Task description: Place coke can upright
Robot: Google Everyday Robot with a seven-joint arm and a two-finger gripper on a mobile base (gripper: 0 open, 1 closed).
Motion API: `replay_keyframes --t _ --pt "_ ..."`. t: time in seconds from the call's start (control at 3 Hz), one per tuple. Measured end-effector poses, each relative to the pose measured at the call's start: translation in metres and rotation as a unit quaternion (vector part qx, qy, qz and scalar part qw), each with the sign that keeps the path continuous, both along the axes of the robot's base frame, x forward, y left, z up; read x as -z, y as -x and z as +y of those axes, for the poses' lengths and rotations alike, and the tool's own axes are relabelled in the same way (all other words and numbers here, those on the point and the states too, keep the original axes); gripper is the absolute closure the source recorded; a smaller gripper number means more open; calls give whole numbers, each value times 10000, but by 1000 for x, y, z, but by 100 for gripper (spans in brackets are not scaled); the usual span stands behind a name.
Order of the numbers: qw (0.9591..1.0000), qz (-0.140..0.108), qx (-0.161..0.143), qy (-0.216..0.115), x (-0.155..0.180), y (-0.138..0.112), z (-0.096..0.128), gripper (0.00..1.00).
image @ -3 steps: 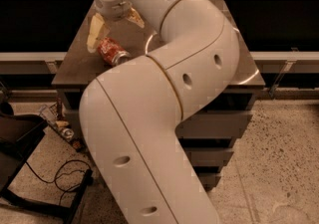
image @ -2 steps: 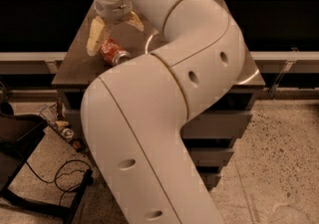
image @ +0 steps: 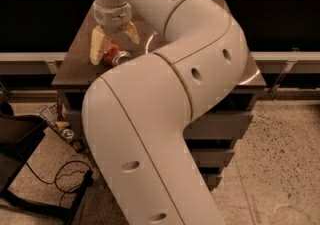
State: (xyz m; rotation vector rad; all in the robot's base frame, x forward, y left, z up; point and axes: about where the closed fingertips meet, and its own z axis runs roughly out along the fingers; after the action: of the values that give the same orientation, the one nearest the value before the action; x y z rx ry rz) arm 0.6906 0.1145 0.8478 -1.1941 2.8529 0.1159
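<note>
On the left part of the dark table (image: 75, 69), the coke can (image: 115, 56) lies on its side, one silver end turned toward the camera. Just above it hangs the gripper (image: 114, 49), pointing down from the big cream arm (image: 165, 109) that fills the middle of the view. Its jaws stand wide apart, one on each side of the can; whether they touch it cannot be told.
</note>
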Motion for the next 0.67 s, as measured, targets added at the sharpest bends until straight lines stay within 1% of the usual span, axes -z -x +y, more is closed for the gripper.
replay_keyframes --t 0.33,0.67 --pt "10000 46 -5 12 11 -1 5 46" --pt "10000 -9 -1 -27 14 -5 8 70"
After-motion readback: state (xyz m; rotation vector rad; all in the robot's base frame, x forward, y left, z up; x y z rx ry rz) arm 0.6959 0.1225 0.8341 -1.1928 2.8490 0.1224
